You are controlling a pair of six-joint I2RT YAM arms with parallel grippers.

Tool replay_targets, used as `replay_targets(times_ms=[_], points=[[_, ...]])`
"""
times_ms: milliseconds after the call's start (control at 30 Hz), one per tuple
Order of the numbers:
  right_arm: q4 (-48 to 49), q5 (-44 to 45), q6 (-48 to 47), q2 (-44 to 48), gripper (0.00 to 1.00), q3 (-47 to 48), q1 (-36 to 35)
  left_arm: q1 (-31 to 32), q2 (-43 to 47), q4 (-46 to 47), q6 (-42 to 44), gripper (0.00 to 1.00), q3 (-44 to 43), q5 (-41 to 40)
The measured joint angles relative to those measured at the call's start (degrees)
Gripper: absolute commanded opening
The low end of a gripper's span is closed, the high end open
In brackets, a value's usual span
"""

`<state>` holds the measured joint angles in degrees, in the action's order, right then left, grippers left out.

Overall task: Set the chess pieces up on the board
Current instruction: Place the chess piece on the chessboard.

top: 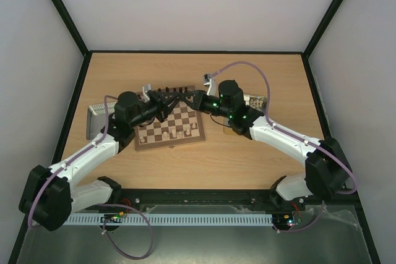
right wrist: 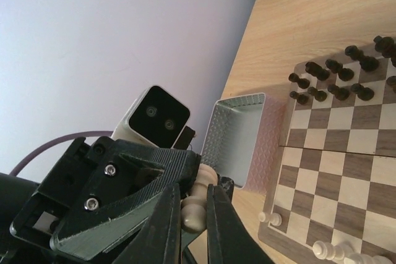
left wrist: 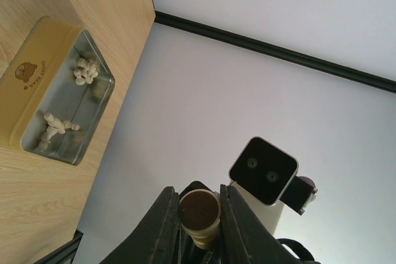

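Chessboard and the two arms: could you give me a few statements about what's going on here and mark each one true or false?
1. Dark pieces stand on the board. True.
2. The tin is empty. False: loose cream pieces lie in it.
3. The left gripper holds a brown-based cream piece. True.
4. The right gripper is open with nothing in it. False: a cream piece sits between its fingers.
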<state>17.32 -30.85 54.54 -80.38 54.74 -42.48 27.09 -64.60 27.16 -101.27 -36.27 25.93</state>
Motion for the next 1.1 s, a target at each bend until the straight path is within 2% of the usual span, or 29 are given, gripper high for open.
replay_targets(times_ms=[100, 200, 267, 400, 567, 767, 933, 1100], points=[[-0.31, 0.22, 0.07, -0.09, 0.02, 0.2, -0.04, 0.0, 0.02, -0.02, -0.07, 0.2, 0.02, -0.31], [-1.42, 0.31, 0.15, -0.13, 0.02, 0.85, -0.17, 0.0, 0.33, -0.68, 0.68, 0.42, 0.02, -0.63], [-2.93, 0.57, 0.15, -0.26, 0.02, 1.81, -0.26, 0.0, 1.25, -2.73, 2.16, 0.53, 0.02, -1.49], [-9.44, 1.33, -0.81, -1.7, 0.02, 5.46, -0.31, -0.72, 4.44, -11.04, 11.37, 0.68, -0.39, -5.38], [-21.49, 4.22, -6.1, -6.95, 0.02, 12.35, -1.18, -4.5, 8.04, -25.42, 29.44, 0.72, -3.5, -13.7], [-35.26, 8.81, -12.17, -18.67, 0.02, 24.79, -5.11, -6.51, 15.06, -41.62, 48.65, 0.74, -9.64, -29.46], [-44.06, 11.37, -15.28, -31.54, 0.02, 39.74, -10.34, -6.56, 21.59, -49.11, 58.42, 0.74, -16.2, -39.56], [-49.9, 12.48, -16.46, -43.54, 0.02, 51.82, -14.25, -6.56, 25.18, -52.92, 63.08, 0.74, -20.74, -45.2]])
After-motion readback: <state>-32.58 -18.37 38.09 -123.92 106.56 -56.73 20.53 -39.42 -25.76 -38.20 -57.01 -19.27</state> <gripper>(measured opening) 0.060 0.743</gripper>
